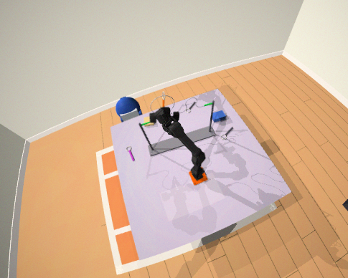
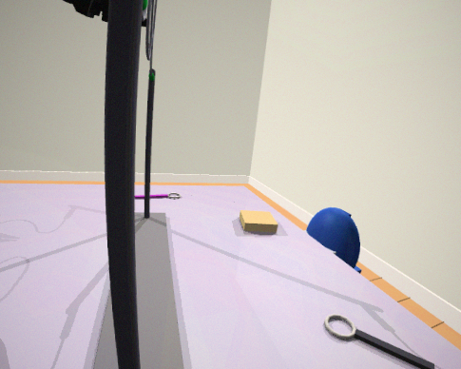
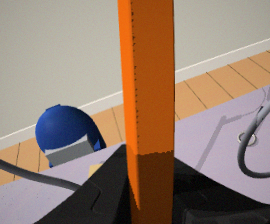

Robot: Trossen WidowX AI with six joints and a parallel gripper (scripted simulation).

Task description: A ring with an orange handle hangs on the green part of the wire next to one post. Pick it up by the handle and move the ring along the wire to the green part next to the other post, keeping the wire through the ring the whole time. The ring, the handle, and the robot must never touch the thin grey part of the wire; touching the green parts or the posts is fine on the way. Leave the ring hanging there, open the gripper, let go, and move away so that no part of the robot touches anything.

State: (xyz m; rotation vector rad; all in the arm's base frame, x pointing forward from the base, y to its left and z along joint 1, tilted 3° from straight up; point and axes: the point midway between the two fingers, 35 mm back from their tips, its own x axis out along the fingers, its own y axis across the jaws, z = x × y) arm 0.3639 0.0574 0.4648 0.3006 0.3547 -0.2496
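My gripper [image 1: 163, 107] [image 3: 136, 153] is shut on the orange handle [image 1: 163, 103] [image 3: 148, 75], whose far end points up and away from the fingers. The small pale ring [image 1: 163, 94] shows at the handle's far end, at the top of the wire's high arch; whether it touches the wire cannot be told. The grey wire [image 3: 36, 176] passes left of the fingers and curves at the right. The left post [image 1: 146, 137] carries a green part [image 1: 146, 124], and the right post [image 1: 212, 116] [image 2: 122, 190] another [image 1: 208, 104]. In the exterior view the ring cannot be made out.
A grey base [image 1: 180, 142] [image 2: 151, 295] joins the posts. A yellow block [image 1: 151, 123] [image 2: 258, 222] and a blue block [image 1: 219, 116] lie on the table. A magenta-handled ring tool [image 1: 131, 155] and dark-handled ones [image 1: 192, 106] [image 1: 227, 133] lie around. A blue helmet-like object [image 1: 128, 107] [image 2: 334, 235] [image 3: 66, 127] is beyond the edge.
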